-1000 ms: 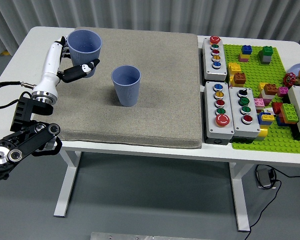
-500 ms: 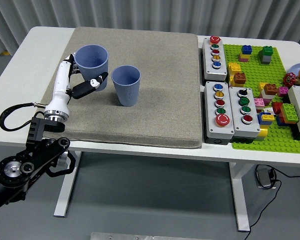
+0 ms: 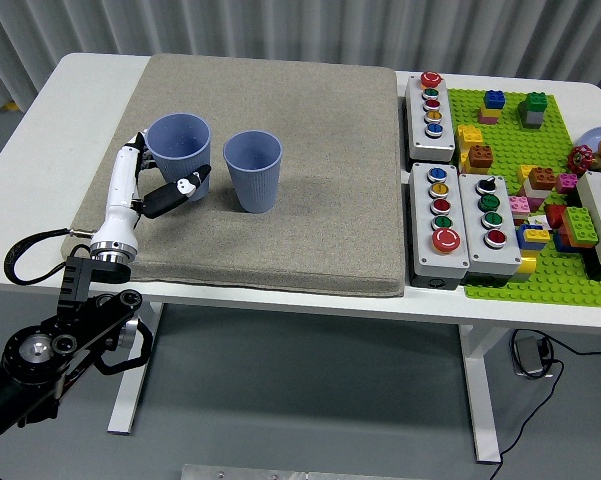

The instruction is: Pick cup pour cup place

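Note:
Two blue cups are upright, one on the grey mat point(image 3: 310, 220) and one held at or just above it. My left hand point(image 3: 158, 180) is shut on the left cup point(image 3: 179, 152), thumb across its front and fingers behind its left side. This cup sits low, at or just above the mat; I cannot tell whether it touches. The second blue cup point(image 3: 253, 170) stands free a short gap to the right. Both look empty from above. My right hand is out of view.
Three grey button boxes point(image 3: 430, 102) point(image 3: 439, 220) point(image 3: 490, 212) line the mat's right edge. A green brick baseplate point(image 3: 520, 270) with several loose bricks fills the table's right end. My left arm point(image 3: 60, 340) comes up from the lower left below the table edge.
My left hand has carried the left cup from the mat's far left corner toward the second cup, then down and slightly left. The second cup has not moved.

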Action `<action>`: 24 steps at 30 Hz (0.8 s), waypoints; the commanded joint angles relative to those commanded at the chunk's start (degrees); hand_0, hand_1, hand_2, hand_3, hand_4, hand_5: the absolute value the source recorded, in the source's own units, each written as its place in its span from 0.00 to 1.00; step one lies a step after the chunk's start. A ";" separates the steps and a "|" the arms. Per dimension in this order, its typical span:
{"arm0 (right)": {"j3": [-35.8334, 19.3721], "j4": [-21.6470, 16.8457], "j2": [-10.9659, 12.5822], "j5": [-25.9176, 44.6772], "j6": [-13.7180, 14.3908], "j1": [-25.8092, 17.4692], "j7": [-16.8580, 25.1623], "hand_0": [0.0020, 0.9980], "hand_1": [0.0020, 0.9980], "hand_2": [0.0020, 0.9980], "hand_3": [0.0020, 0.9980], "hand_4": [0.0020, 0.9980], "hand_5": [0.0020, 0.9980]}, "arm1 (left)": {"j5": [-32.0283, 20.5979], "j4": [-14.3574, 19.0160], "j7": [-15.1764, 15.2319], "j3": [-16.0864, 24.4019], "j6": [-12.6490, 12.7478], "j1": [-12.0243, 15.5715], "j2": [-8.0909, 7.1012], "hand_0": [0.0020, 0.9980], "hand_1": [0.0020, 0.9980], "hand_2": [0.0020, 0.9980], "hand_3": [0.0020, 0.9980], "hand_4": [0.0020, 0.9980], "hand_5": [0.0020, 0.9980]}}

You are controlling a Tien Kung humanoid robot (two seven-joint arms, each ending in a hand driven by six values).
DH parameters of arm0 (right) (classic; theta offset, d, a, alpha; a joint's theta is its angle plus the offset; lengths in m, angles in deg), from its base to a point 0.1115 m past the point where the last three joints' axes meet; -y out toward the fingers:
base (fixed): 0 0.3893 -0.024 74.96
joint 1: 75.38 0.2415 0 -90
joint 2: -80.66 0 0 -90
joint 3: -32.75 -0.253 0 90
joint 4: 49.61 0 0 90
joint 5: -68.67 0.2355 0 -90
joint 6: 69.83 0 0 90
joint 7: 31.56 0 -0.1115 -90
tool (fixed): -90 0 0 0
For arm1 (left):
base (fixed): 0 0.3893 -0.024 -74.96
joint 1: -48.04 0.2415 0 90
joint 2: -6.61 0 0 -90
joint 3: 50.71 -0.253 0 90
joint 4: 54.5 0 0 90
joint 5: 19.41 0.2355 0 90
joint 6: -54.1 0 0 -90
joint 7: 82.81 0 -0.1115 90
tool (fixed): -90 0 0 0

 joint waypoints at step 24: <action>0.18 -0.04 -0.27 -0.12 0.25 -0.45 -0.23 0.67 0.60 0.56 0.57 0.00 0.07 | -7.11 -10.11 8.76 -2.19 0.00 -0.43 1.14 0.59 0.62 0.66 0.60 0.72 0.11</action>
